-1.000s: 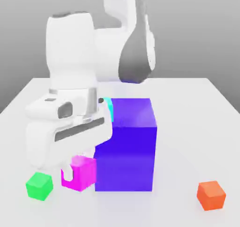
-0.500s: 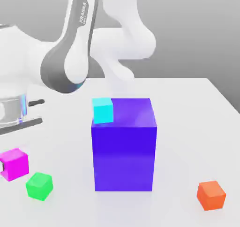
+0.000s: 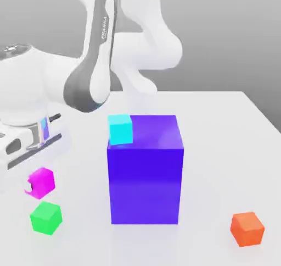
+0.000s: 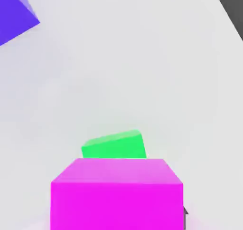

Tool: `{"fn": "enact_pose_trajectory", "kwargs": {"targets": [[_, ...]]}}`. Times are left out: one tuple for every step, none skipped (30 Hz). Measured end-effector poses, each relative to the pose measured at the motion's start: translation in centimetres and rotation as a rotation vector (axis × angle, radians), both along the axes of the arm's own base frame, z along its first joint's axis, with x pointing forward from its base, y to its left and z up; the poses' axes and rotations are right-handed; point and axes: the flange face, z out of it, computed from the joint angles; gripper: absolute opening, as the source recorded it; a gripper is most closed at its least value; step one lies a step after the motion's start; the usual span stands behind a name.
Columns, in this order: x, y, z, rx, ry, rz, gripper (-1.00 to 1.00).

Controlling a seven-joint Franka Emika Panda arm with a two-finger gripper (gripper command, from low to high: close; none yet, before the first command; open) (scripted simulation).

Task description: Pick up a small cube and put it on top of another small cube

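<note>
— Where's the magenta cube [image 3: 43,183]?
— At the exterior view's left, clenched in the jaws of the gripper [image 3: 28,187], just above the green cube [image 3: 46,218] in that view.
— And the green one?
— On the white table [image 3: 211,171], partly behind the magenta cube in the hand view.
— Any open room around it?
— Yes, bare tabletop lies between it and the big blue-purple block [image 3: 145,185]. A wider bare stretch separates the block from the orange cube [image 3: 247,229], at the exterior view's right.
— What about edges?
— The cyan cube [image 3: 120,129] sits at the block's top edge, on the exterior view's left side.
</note>
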Motion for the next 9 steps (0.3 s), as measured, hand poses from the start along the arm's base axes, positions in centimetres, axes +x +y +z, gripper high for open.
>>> {"fn": "enact_pose_trajectory", "kwargs": {"targets": [[0.0, 0.0, -0.5, -0.001, 0.000, 0.000, -1.00], [0.0, 0.0, -1.1, -0.001, 0.000, 0.001, -1.00], [0.0, 0.0, -1.7, -0.001, 0.000, 0.001, -1.00], [0.0, 0.0, -2.4, 0.000, 0.001, 0.000, -1.00], [-0.1, 0.0, -3.1, 0.001, 0.002, 0.000, -1.00], [-0.1, 0.0, -3.8, 0.004, 0.004, -0.001, -1.00], [-0.3, 0.0, -4.6, 0.006, 0.005, -0.003, 1.00], [-0.3, 0.0, -4.6, 0.006, 0.005, -0.003, 1.00], [-0.3, 0.0, -4.6, 0.006, 0.005, -0.003, 1.00]]}}
